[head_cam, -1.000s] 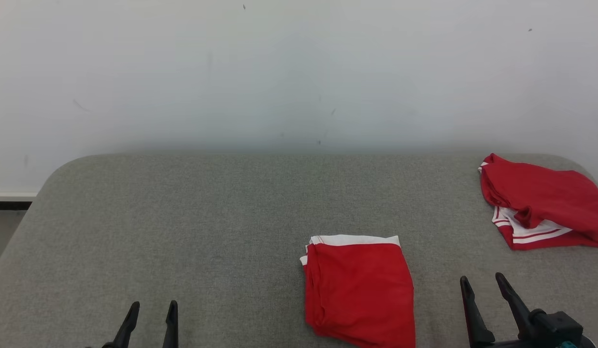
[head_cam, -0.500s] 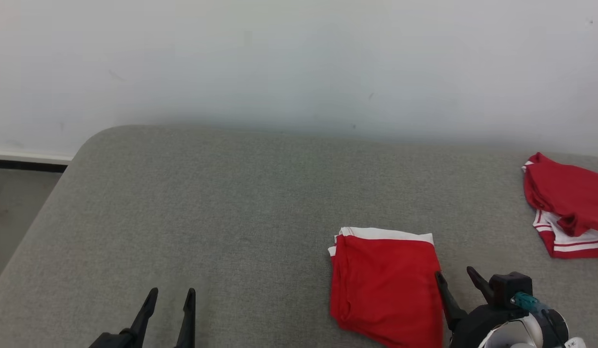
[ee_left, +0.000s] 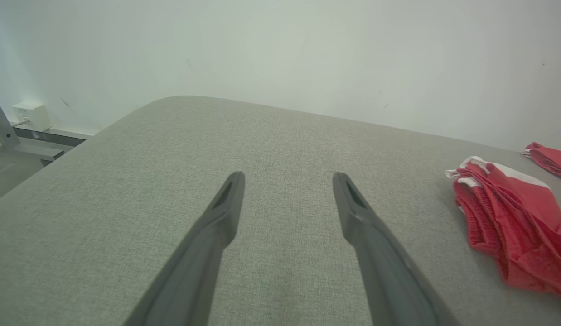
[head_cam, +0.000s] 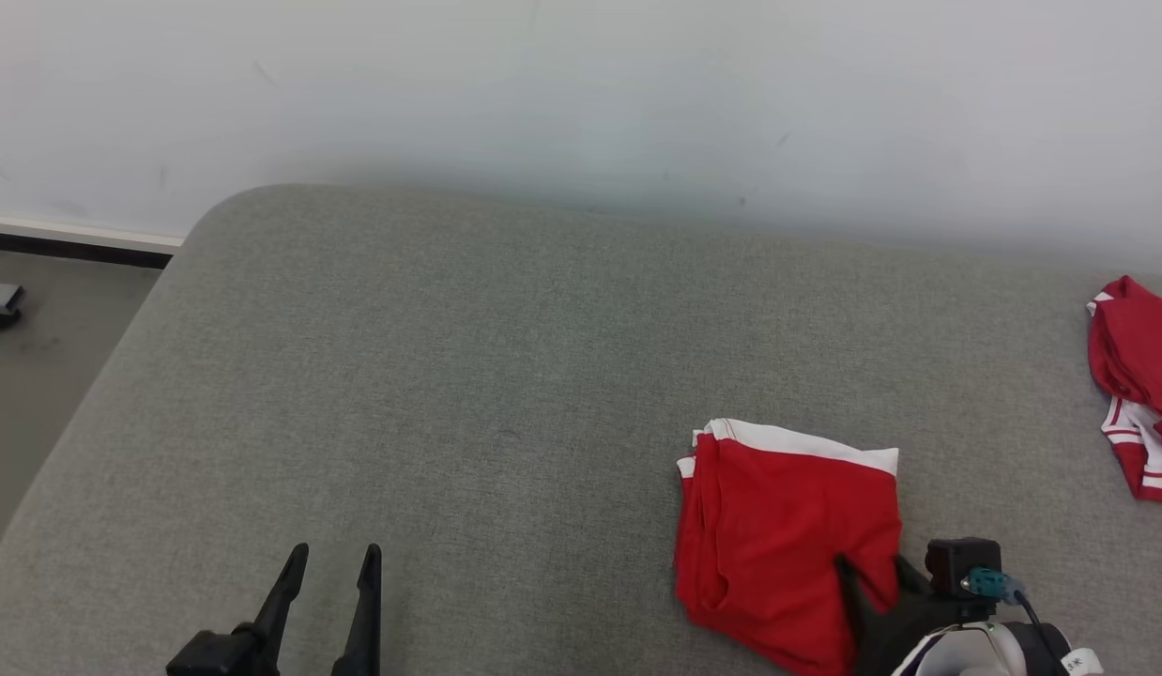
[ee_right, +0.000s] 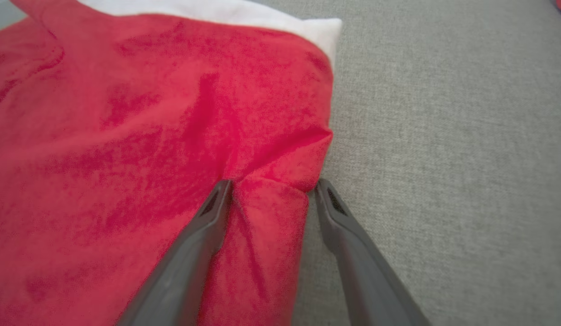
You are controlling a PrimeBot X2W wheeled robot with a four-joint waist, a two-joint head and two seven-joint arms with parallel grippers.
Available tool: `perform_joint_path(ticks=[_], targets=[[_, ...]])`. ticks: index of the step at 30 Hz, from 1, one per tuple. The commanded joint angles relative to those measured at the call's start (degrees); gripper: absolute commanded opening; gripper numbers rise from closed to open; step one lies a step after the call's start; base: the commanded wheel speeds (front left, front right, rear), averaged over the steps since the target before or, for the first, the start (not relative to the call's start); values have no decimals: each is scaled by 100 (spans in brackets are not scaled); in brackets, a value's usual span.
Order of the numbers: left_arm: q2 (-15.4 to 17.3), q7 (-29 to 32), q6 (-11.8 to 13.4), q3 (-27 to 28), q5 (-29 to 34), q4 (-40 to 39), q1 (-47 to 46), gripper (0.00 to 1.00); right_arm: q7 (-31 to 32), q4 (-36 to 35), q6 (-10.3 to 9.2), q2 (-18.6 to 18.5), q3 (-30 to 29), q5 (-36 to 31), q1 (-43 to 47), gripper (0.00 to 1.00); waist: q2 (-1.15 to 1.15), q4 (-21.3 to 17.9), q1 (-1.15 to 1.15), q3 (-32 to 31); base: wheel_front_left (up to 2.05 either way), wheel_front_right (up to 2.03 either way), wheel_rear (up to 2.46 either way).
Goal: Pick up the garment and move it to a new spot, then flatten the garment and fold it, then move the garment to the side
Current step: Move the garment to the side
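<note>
No text, brand, number or sign can be read on anything here. A small white tag at the lower right edge of the head view carries dark marks, too small to make out.

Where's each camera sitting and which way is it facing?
Head view: high, looking down on the grey table; left gripper and right gripper at bottom.
Left wrist view: low, facing the wall across the table; own fingers apart.
Right wrist view: close over the folded garment; fingers astride its edge.
All three share that garment.
</note>
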Motion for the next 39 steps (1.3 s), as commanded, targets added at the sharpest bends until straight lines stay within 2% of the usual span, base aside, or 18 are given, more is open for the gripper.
perform_joint_path(ticks=[1, 10, 14, 21, 30, 33, 39], targets=[[-20, 0, 9, 10, -42, 6, -89, 100, -46, 106, -12, 57, 117, 78, -15, 0, 0, -40, 0, 26, 0, 0, 0], [-62, 0, 11, 34, -110, -106, -259, 100, -176, 97, -13, -453, 674, 172, -881, 0, 0, -316, 0, 344, 0, 0, 0], [-86, 0, 10, 4, -106, -206, -418, 100, 34, -57, -13, -949, 1073, 210, -1539, 0, 0, -508, 0, 717, 0, 0, 0], [-100, 0, 7, -90, -127, -506, -842, 100, 489, -535, -13, -2082, 1638, 424, -2724, 0, 0, -894, 0, 1634, 0, 0, 0], [30, 1, 5, -310, -19, -943, -1403, 100, 934, -1066, -13, -3445, 1939, 767, -3732, 0, 0, -1399, 0, 2670, 0, 0, 0], [125, 1, 5, -353, -6, -1150, -1475, 100, 1049, -1149, -13, -3737, 1947, 830, -3970, 0, 0, -1575, 0, 2888, 0, 0, 0], [333, 0, 5, -506, 24, -1565, -1490, 100, 1227, -1106, -13, -4060, 2053, 699, -4414, 0, 0, -1779, 0, 3197, 0, 0, 0]])
